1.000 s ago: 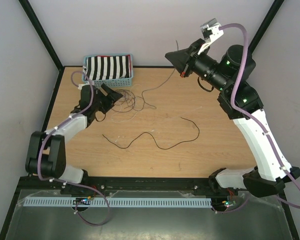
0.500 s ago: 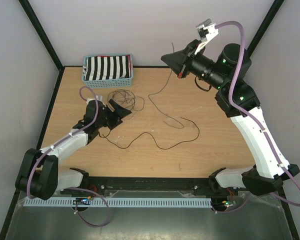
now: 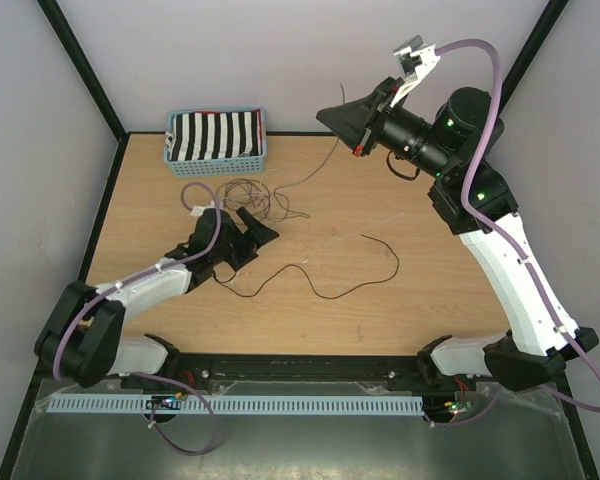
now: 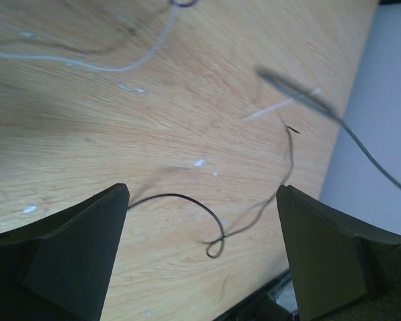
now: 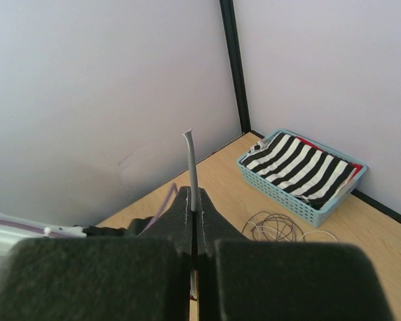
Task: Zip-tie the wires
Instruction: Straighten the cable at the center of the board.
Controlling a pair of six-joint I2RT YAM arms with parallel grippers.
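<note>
The wooden table [image 3: 430, 300] carries the wires [image 3: 248, 196]: a loose coil near the blue basket [image 3: 263, 150], and one dark strand [image 4: 162, 195] lying left to right. Up high, the right gripper [image 3: 322, 116] pinches a pale strand [image 5: 191, 167] that stands upright. The left gripper [image 3: 260, 226] hangs low, spread wide and holding nothing.

You have two grippers, the left gripper [image 3: 261, 224] and the right gripper [image 3: 325, 117]; one table [image 3: 430, 250]; one blue basket [image 3: 218, 160]; one striped cloth [image 3: 216, 134]. Wires: one long black strand [image 4: 170, 194], one pale strand [image 5: 192, 170], and one tangled coil [image 3: 248, 197], its strands uncountable.
</note>
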